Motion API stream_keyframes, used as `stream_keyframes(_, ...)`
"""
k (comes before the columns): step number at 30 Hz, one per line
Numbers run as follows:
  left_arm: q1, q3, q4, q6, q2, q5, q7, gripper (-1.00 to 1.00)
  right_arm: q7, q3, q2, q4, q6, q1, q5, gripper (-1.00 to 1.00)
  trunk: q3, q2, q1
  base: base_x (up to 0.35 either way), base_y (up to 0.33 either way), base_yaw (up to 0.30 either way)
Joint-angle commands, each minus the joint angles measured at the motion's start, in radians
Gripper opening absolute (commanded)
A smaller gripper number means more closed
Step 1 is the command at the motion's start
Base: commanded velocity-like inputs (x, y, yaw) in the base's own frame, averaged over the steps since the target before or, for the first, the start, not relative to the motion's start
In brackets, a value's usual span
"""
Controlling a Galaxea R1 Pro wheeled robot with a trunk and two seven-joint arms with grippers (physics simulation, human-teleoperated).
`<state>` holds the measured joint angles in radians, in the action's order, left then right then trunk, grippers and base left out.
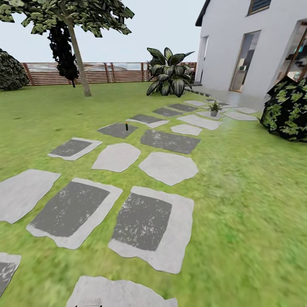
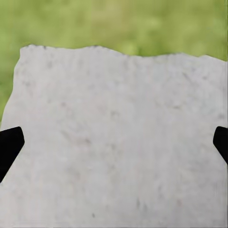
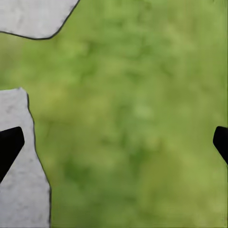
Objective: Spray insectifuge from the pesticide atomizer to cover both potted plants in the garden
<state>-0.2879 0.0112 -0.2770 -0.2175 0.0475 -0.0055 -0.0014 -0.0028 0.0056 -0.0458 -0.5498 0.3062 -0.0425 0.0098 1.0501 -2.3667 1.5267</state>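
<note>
Left gripper (image 2: 114, 142) points down over a stepping stone (image 2: 118, 142), fingers spread (empty); right gripper (image 3: 114, 142) likewise, over lawn (image 3: 137, 118).

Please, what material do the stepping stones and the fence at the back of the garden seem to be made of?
The stepping stones look like pale grey stone or concrete with a matte, faintly speckled face and irregular edges; several carry a darker grey patch, perhaps rougher or wet, which cannot be told. The fence looks like brown wood: thin horizontal slats between upright posts, with no shine.
</note>
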Motion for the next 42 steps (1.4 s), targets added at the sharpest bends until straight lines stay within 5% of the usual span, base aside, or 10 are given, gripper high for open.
stream_keyframes(1, 0.000, 0.001, 0.001, -0.003, 0.000, -0.001, 0.000, 1.00, 0.000, 0.001, 0.000, 0.001, 0.003, 0.000, 0.001, 1.00, 0.001, 0.000, 0.000, 0.337, 0.000, 0.000)
stream_keyframes(42, -0.001, 0.001, 0.001, -0.003, 0.000, -0.001, 0.000, 1.00, 0.000, 0.002, 0.000, 0.001, 0.004, 0.000, 0.001, 1.00, 0.001, 0.000, 0.000, 0.337, 0.000, 0.000)
